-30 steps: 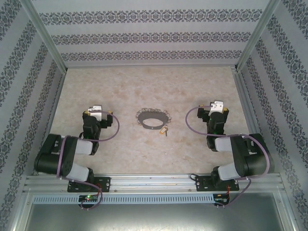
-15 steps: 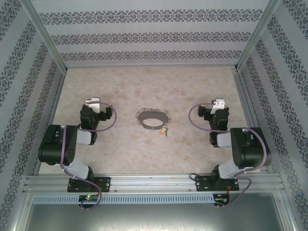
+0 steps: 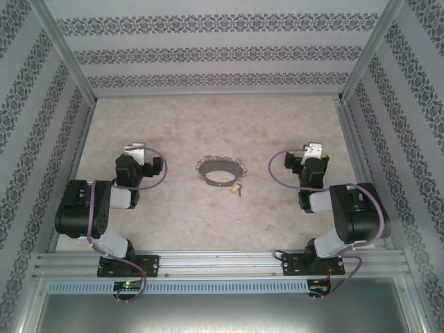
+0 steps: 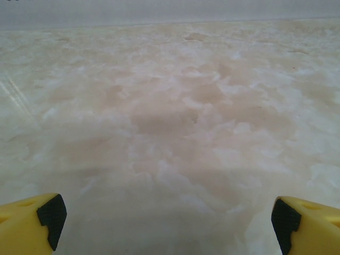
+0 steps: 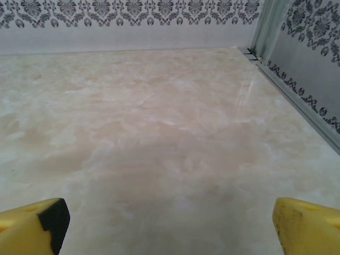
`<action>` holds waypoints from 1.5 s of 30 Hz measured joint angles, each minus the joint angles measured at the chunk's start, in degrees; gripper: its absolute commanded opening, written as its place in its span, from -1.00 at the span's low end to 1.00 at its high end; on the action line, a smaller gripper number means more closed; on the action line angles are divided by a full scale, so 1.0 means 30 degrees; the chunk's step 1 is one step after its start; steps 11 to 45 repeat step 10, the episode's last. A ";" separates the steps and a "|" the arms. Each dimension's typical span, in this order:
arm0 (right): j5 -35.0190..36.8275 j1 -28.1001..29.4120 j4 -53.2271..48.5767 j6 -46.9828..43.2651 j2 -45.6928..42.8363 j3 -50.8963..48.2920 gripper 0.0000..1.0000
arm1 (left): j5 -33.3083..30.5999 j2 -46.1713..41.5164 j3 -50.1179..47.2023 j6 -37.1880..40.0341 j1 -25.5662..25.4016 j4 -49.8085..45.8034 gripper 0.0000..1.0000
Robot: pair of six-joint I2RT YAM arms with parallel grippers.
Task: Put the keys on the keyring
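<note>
Grey keyring [image 3: 220, 182] beside brass key [image 3: 238, 189]

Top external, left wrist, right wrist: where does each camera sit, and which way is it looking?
Top external: fixed above and behind the arms, looking down on the table; both arms show, left gripper and right gripper flanking the keyring and key.
Left wrist: on the left arm, looking low across the table toward the far wall; its yellow fingers show, spread wide.
Right wrist: likewise on the right arm; its fingers show, with the far wall ahead.
Shared: both wrist views see the same marbled table.
</note>
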 measured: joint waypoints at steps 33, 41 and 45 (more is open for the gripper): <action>0.0262 0.0087 -0.0087 -0.0007 0.0000 0.0000 0.96 | 0.0000 0.0000 0.0000 0.0000 0.0000 -0.0036 1.00; 0.0262 0.0087 -0.0087 -0.0007 0.0000 0.0000 0.96 | 0.0000 0.0000 0.0000 0.0000 0.0000 -0.0036 1.00; 0.0262 0.0087 -0.0087 -0.0007 0.0000 0.0000 0.96 | 0.0000 0.0000 0.0000 0.0000 0.0000 -0.0036 1.00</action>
